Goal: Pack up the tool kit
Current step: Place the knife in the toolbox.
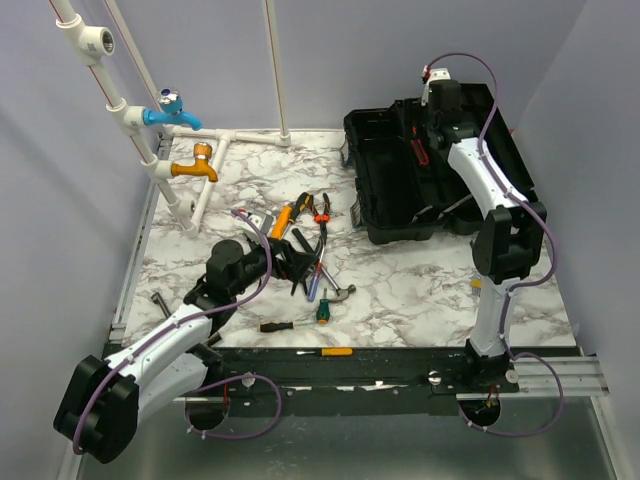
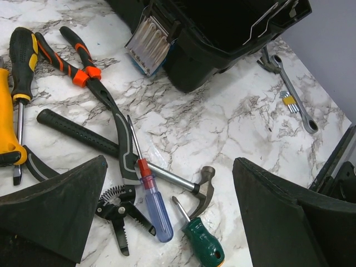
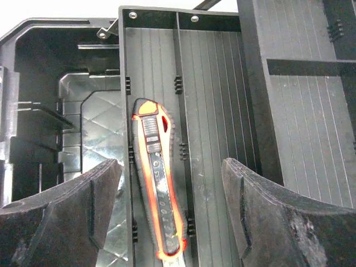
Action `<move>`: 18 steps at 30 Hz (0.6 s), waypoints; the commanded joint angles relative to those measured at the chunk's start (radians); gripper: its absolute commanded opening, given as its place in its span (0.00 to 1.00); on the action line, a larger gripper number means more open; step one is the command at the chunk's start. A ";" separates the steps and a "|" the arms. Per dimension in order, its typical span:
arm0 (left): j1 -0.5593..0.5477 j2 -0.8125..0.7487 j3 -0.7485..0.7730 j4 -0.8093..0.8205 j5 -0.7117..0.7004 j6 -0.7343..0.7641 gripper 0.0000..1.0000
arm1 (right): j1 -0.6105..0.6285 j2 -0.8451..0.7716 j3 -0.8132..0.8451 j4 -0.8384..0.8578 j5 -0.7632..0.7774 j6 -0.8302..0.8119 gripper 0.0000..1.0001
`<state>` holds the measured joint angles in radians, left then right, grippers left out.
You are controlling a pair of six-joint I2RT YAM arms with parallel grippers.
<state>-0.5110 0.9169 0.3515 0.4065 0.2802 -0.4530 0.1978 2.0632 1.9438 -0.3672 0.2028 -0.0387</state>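
now: right gripper (image 3: pixel 169 169) spread above the open black plastic toolbox (image 1: pixel 392 232), orange-black utility knife (image 3: pixel 158 183) lying free in its narrow slot. we judge the wide-open, empty left gripper (image 2: pixel 169 162) nearer the loose tools (image 1: pixel 300 225); blue-handled screwdriver (image 2: pixel 156 214) lies lengthwise under its gap.

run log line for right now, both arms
left gripper: jaws open above hammer on table | right gripper: jaws open over toolbox | utility knife: lying in narrow compartment, not gripped
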 commanded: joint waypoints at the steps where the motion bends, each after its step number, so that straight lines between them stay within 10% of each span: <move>1: -0.003 0.014 0.032 -0.006 -0.002 0.011 0.98 | 0.007 -0.109 -0.020 -0.058 0.026 0.090 0.81; 18: -0.003 0.021 0.043 -0.017 0.010 -0.001 0.98 | 0.475 -0.409 -0.453 -0.092 0.333 0.432 0.84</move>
<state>-0.5110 0.9436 0.3679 0.3943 0.2806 -0.4557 0.5697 1.7069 1.5719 -0.4072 0.4026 0.3004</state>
